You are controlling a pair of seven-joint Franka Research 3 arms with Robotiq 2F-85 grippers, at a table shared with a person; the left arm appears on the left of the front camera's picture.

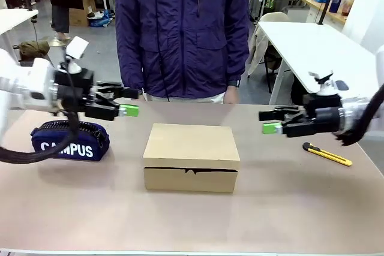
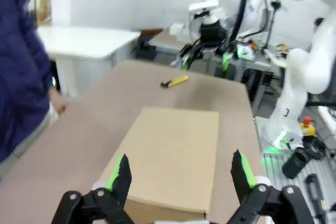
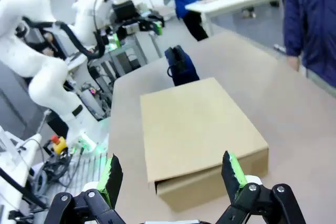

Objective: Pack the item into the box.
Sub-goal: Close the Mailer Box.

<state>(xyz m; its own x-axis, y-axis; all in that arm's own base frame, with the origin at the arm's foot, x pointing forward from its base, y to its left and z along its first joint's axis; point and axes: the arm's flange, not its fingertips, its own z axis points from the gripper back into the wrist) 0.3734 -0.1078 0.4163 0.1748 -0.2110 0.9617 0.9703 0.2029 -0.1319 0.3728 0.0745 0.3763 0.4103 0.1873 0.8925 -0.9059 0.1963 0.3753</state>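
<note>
My left gripper (image 1: 133,102) and right gripper (image 1: 268,121) both hang open and empty above the table (image 1: 72,208), one on each side of the box (image 1: 192,157). The box sits closed between them at mid-table, lower than both and touching neither.

You've got the box (image 1: 191,155) mid-table, lid down, pouch (image 1: 70,140) to its left, utility knife (image 1: 327,154) to its right, left gripper (image 1: 127,103) above the pouch's side, right gripper (image 1: 271,121) hanging opposite, and the person (image 1: 182,31) standing behind the far edge.
</note>
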